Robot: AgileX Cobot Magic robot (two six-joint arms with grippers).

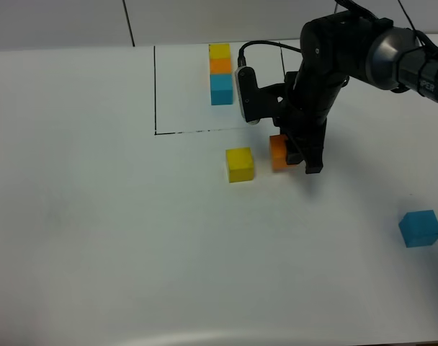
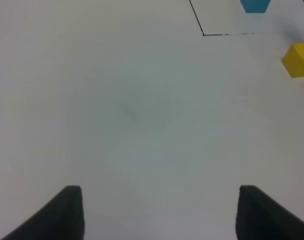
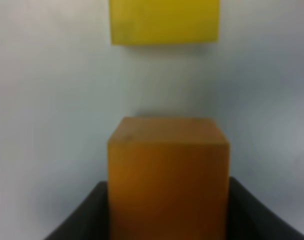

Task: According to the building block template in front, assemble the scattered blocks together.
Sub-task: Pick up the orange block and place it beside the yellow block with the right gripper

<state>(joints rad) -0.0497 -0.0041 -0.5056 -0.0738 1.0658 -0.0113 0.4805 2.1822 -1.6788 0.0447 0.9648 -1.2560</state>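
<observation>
- Table: white; all the blocks are over it.
- Right arm: reaches down near the outline's near edge.
- Template: yellow, orange and blue cubes joined in a row, inside the black outline, far side.
- Right gripper: fingers pressed on both sides of the orange block.
- Left gripper: spread wide, nothing between.
- Yellow block: just beside the orange, not touching.
- Blue block: well apart, at the right edge of the high view.
</observation>
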